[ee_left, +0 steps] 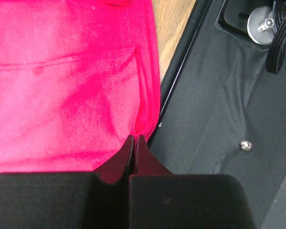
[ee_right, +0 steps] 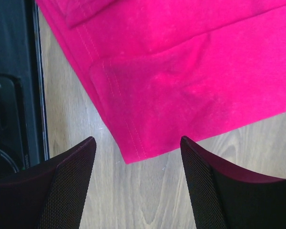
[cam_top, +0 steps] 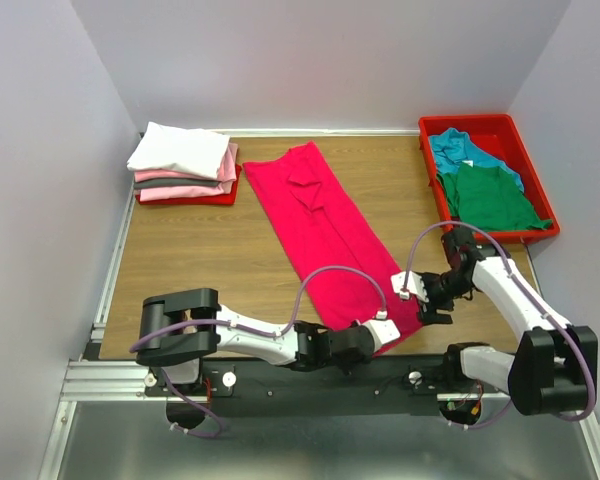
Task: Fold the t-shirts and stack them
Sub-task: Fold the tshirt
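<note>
On the table (cam_top: 200, 250) the crimson t-shirt (cam_top: 325, 225) lay as a long narrow strip, slanting from far centre to the near edge. The folded stack (cam_top: 185, 160) sat far left. The red tray (cam_top: 427, 150) far right held more shirts. The left gripper (ee_left: 134, 140) was pinched tight on one near hem corner. The right gripper (ee_right: 138, 143) stood wide, jaws either side of the other hem corner (ee_right: 131, 155), not gripping. Likely best: right bites in past the stitching, then both lift level and carry the hem toward the collar, edges aligned.
</note>
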Tool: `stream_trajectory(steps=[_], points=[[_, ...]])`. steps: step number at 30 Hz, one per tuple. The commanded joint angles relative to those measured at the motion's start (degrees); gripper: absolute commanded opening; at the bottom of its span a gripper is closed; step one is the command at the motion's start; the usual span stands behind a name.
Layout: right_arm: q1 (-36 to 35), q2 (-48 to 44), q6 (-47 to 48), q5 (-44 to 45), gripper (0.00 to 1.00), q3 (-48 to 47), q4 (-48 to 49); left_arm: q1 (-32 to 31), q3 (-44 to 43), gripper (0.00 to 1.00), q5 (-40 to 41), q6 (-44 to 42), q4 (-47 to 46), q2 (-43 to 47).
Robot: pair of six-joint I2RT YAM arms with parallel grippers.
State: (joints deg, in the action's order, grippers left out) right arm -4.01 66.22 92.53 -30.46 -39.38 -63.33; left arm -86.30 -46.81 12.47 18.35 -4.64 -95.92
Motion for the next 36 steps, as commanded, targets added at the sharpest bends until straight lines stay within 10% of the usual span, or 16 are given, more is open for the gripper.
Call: stream_trajectory(steps=[1, 25, 36], points=[[-0.21, 2.24, 6.15, 3.29, 0.77, -0.96, -3.28, 0.43, 1.80, 0.00, -1.92, 2.48, 0.25, 2.05], [-11.10, 3.74, 19.97, 14.11, 0.59, 9.40, 6.54, 2.19, 3.12, 0.00, -4.82, 11.62, -3.53, 2.49], [-11.19, 2.08, 13.03, 14.03, 0.08, 11.52, 12.89, 3.24, 6.46, 0.00, -6.23, 13.38, -5.90, 4.25]])
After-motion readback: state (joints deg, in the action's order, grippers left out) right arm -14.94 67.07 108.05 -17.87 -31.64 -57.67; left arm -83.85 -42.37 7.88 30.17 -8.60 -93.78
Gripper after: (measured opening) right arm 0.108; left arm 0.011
